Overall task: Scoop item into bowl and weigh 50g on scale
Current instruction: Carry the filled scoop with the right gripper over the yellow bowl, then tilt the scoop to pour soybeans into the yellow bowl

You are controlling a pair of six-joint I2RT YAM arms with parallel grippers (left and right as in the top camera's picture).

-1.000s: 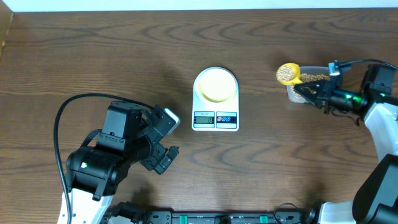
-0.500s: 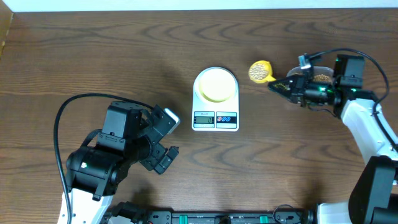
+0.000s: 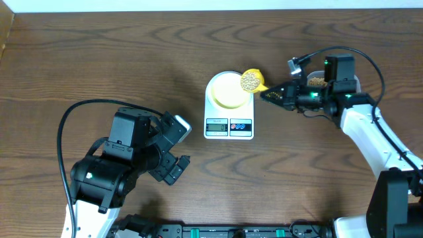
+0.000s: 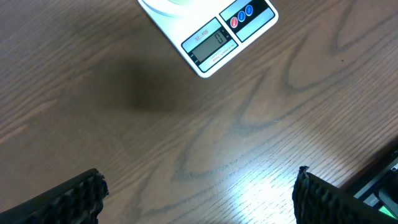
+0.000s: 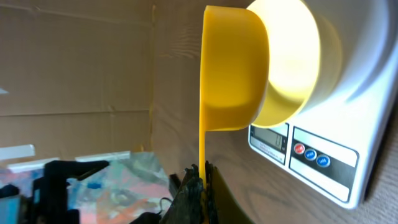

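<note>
While the right end effector [image 3: 269,95] pinches the thin handle of the bright yellow scoop [image 3: 252,80], its fingers closed tight on that handle in the right wrist view, the scoop's cup sits over the right rim of the pale cream bowl [image 3: 228,91], partly overlapping it from above. Tan beans [image 3: 249,80] fill the cup, which lies just ahead of the fingertips, between them and the bowl. The bowl rests on the round platform of the white scale [image 3: 229,125], whose display [image 4: 211,42] reads 0 in the left wrist view. Behind the right arm, a clear tub [image 3: 317,80] holding more beans stands on the tabletop [image 3: 99,59], mostly hidden by the arm. The left end effector [image 4: 199,186] hangs over bare wood near the scale's front, well apart from the scoop, its fingers spread wide and holding nothing.
</note>
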